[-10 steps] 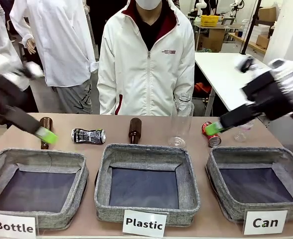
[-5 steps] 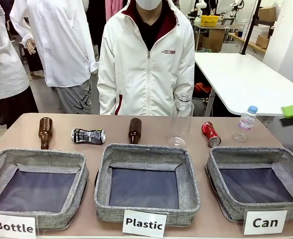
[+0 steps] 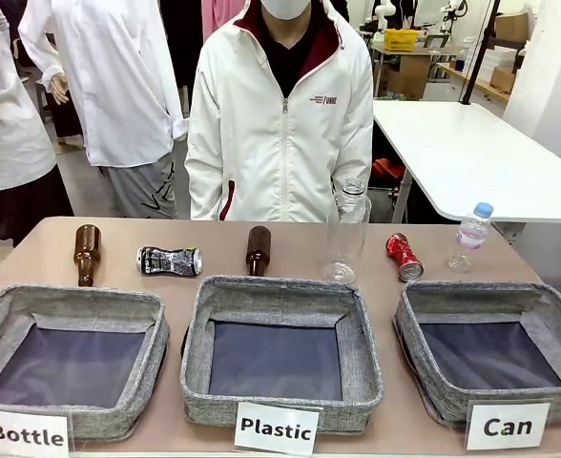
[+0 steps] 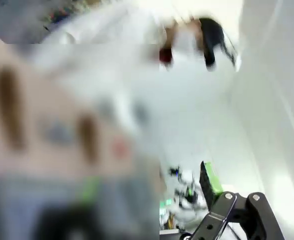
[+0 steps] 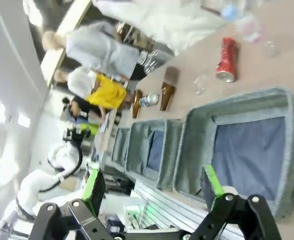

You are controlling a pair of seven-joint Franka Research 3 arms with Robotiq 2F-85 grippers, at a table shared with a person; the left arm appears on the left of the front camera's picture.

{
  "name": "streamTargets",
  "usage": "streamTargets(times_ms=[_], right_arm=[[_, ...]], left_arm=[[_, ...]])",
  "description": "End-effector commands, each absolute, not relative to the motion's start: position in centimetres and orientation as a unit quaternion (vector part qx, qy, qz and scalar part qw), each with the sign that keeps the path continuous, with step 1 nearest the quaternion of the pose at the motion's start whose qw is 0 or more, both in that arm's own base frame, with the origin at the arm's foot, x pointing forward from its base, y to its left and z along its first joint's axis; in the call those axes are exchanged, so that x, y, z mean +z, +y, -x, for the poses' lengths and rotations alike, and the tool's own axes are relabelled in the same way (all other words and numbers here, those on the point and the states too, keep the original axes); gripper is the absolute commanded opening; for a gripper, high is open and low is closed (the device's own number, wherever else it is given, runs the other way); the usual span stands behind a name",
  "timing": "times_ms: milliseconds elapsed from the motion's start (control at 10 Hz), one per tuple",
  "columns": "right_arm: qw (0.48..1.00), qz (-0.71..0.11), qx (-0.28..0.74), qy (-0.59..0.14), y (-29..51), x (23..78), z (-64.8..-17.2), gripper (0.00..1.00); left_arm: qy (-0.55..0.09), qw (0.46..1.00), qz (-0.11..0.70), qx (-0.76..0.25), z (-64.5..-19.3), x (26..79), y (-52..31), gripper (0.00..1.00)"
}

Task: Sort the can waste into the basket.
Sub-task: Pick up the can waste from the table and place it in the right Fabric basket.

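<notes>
Now | right hand (image 5: 152,185) wide open, empty; left hand (image 4: 149,184) likewise, blurred | crushed red metal can (image 3: 404,256) on worktop (image 3: 32,258) just beyond grey woven "Can" basket (image 3: 406,343); crushed black can (image 3: 169,260) far left | likely light, slick, dented: pinch mid-body

I can read three white signs: the "Bottle" sign (image 3: 28,434) on the left bin (image 3: 71,299), the "Plastic" sign (image 3: 277,427) on the middle bin (image 3: 280,287), and the "Can" sign (image 3: 507,426) on the basket (image 3: 471,295).

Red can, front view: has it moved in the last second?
No. The red can lies at the same spot, just behind the far left corner of the Can basket.
</notes>
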State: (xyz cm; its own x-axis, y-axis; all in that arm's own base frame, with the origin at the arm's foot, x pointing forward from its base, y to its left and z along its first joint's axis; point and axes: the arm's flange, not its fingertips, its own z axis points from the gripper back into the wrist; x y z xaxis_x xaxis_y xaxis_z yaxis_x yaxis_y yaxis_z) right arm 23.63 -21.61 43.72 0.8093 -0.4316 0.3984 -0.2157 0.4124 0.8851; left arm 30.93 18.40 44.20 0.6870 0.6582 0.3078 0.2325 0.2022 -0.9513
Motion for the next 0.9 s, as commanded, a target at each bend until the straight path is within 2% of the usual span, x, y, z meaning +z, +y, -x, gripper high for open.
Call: streamTargets(times_ms=[0,100,600,800], right_arm=[[0.781,-0.493,-0.088,-0.372,-18.2,40.9,-21.6,1.0],[0.785,-0.538,-0.069,-0.301,-21.6,43.7,-23.6,1.0],[0.788,-0.537,-0.074,-0.291,-21.2,43.1,-23.7,1.0],[0.852,-0.446,-0.068,-0.267,-17.2,46.7,-25.6,1.0]], left_arm=[[-0.352,0.689,0.624,0.11,-30.3,44.3,17.7,0.99],[-0.352,0.689,0.624,0.11,-30.3,44.3,17.7,0.99],[-0.352,0.689,0.624,0.11,-30.3,44.3,17.7,0.99],[-0.352,0.689,0.624,0.11,-30.3,44.3,17.7,0.99]])
